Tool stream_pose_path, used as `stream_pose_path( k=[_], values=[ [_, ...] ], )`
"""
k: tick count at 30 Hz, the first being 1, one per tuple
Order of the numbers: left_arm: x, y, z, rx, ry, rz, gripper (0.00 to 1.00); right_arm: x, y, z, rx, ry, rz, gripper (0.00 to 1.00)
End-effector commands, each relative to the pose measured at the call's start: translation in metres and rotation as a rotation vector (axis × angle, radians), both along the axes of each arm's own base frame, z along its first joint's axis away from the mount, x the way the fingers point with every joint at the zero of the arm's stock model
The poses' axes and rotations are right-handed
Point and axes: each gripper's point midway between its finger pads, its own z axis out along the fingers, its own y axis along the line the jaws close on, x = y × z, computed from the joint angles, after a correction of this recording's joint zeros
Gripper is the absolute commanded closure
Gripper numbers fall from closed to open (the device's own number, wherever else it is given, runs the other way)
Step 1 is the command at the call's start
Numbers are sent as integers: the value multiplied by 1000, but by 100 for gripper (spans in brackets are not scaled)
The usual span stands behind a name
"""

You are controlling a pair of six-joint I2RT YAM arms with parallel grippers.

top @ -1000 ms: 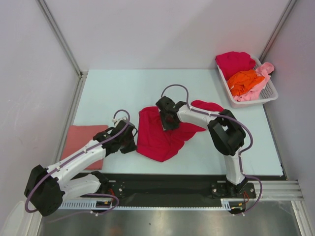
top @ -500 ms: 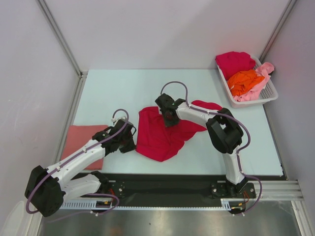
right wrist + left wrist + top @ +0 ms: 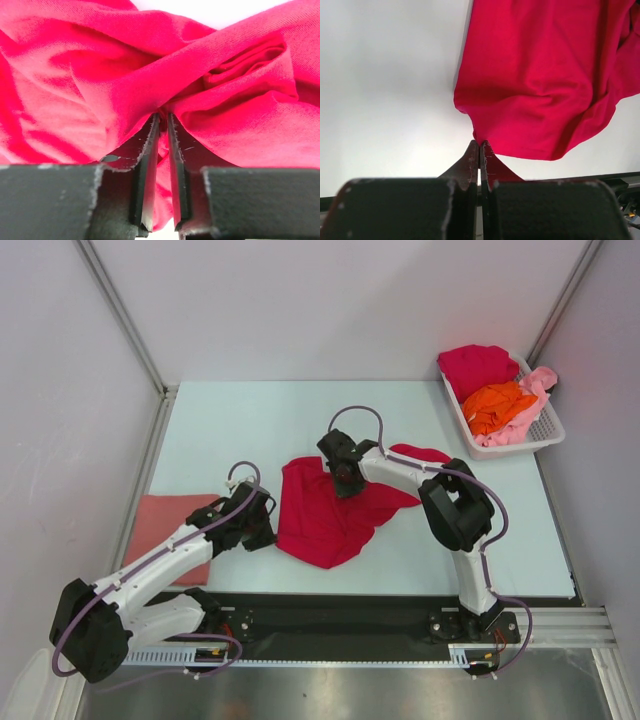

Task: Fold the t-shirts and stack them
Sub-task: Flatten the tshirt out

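A crimson red t-shirt (image 3: 325, 515) lies crumpled at the table's middle. My left gripper (image 3: 272, 532) is shut on its left lower edge; in the left wrist view the shirt (image 3: 540, 80) spreads away from the closed tips (image 3: 479, 144). My right gripper (image 3: 343, 478) is shut on a bunched fold at the shirt's top; the right wrist view shows red cloth (image 3: 150, 75) pinched between the fingers (image 3: 163, 117). A folded salmon pink t-shirt (image 3: 165, 522) lies at the left. Another crimson t-shirt (image 3: 476, 366), an orange one (image 3: 496, 404) and a light pink one (image 3: 528, 412) sit in the basket.
The white slotted basket (image 3: 543, 436) stands at the table's back right corner. Metal frame posts (image 3: 120, 320) rise at the back left and back right. The black rail (image 3: 340, 615) with the arm bases runs along the near edge.
The right gripper has shifted slightly toward the back with its pinch of red cloth. The left arm has barely moved.
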Motion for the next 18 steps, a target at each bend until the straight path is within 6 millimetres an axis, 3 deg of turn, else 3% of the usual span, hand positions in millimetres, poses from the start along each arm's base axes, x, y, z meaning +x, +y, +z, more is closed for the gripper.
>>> stream_pose_path(
  k=[1, 5, 9, 12, 13, 18],
  values=[
    [3, -2, 6, -28, -25, 1, 100, 1, 1, -4, 6, 17, -1, 83],
    [4, -3, 8, -28, -22, -4, 100, 3, -2, -1, 17, 14, -7, 100],
    [11, -2, 18, -24, -55, 1, 100, 6, -9, 18, 22, -21, -21, 100],
    [19, 0, 30, -20, -85, 6, 99, 7, -17, 50, 39, -82, -32, 100],
    [23, 0, 37, -24, -106, 7, 100, 8, -21, 69, 58, -119, -44, 100],
    [41, 7, 67, -30, -183, 39, 99, 0, -52, 123, 47, -194, -59, 100]
  ],
)
